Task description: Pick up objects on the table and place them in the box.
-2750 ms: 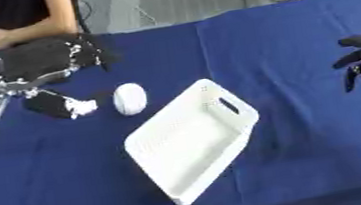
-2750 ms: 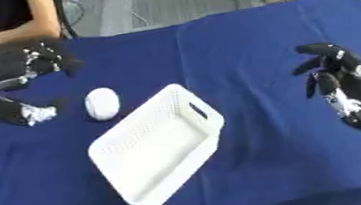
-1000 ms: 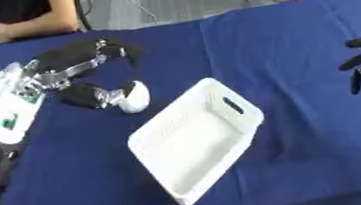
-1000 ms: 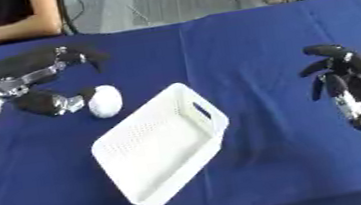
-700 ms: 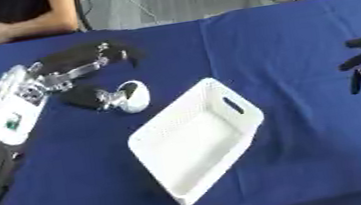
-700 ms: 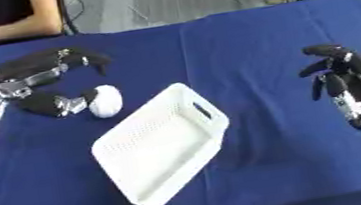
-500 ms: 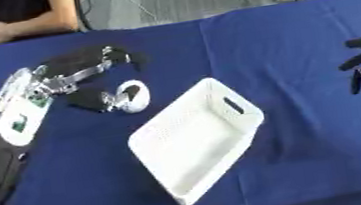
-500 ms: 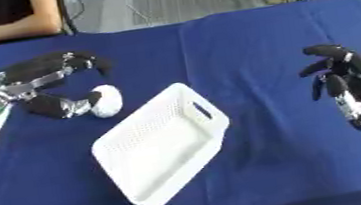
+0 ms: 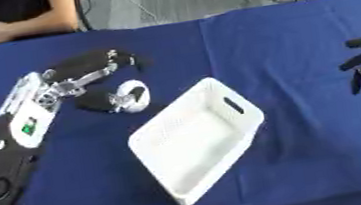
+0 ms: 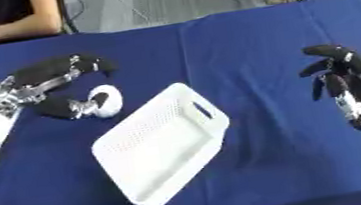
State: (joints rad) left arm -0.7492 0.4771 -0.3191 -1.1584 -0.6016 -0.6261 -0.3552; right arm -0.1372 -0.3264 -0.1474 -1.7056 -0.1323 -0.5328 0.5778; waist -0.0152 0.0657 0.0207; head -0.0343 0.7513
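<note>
Left robot hand at the white object beside the box.

In the left eye view, the left robot hand (image 9: 84,82) reached in from the left across the blue table (image 9: 282,49), fingers arched above and thumb low against a small rounded white object (image 9: 133,95), which lay on the cloth just left of the empty white box (image 9: 198,137). In the right eye view, the right robot hand (image 10: 339,72) hung at the right edge, well apart from the box, fingers relaxed and spread, holding nothing.

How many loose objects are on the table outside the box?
1. A white rounded object lies left of the box, between the thumb and fingers of the left hand. The hand may hide something small behind it.
</note>
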